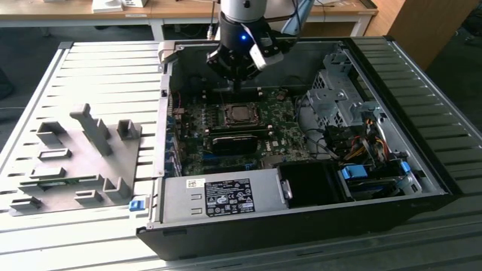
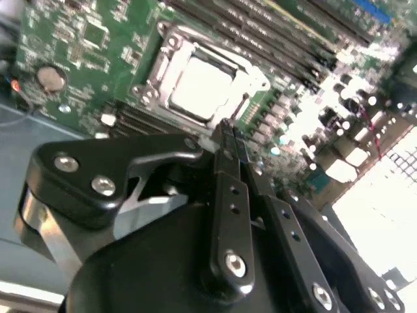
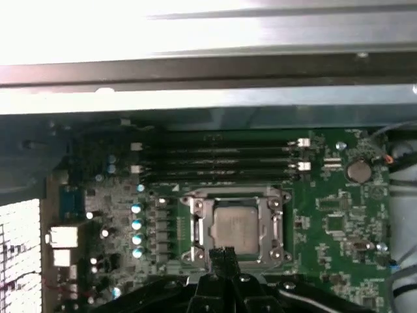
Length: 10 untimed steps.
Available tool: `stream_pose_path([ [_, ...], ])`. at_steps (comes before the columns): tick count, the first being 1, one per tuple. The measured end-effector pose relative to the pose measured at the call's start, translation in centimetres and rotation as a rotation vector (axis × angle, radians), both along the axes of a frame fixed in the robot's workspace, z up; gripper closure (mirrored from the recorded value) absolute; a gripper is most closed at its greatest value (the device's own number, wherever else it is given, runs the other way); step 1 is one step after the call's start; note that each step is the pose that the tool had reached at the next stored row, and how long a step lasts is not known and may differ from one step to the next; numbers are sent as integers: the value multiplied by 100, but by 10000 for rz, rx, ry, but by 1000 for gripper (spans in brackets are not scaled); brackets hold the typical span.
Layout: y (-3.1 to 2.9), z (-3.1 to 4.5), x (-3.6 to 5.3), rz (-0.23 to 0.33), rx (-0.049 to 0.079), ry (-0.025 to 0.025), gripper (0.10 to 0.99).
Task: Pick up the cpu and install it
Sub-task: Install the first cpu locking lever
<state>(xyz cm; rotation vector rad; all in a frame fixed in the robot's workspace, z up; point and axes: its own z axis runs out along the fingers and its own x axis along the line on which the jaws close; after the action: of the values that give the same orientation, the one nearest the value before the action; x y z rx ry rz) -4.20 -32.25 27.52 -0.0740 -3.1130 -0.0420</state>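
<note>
CPU seated in the socket, fingers pinched together above it.

The cpu (image 1: 242,113) lies flat inside the metal-framed socket (image 3: 196,225) on the green motherboard (image 1: 283,132), within the open computer case (image 1: 421,169) on the slatted counter (image 1: 98,73). The gripper (image 2: 227,130) hangs just over the socket's edge, its fingers (image 2: 229,189) closed on nothing, the cpu's silvery top (image 2: 199,88) bare beneath them.

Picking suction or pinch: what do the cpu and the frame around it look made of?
The cpu top looks like matte silvery-grey metal, evenly pale and flat. The socket frame around it looks like brighter bare steel, with glinting edges; the exact metal is unclear.
</note>
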Motion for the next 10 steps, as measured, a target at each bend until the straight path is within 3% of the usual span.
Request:
stream_pose_path([
  [3,0,-5,-109,2,4,0,980],
  [8,0,-32,-130,659,39,0,980],
  [10,4,-44,-191,693,38,-12,980],
])
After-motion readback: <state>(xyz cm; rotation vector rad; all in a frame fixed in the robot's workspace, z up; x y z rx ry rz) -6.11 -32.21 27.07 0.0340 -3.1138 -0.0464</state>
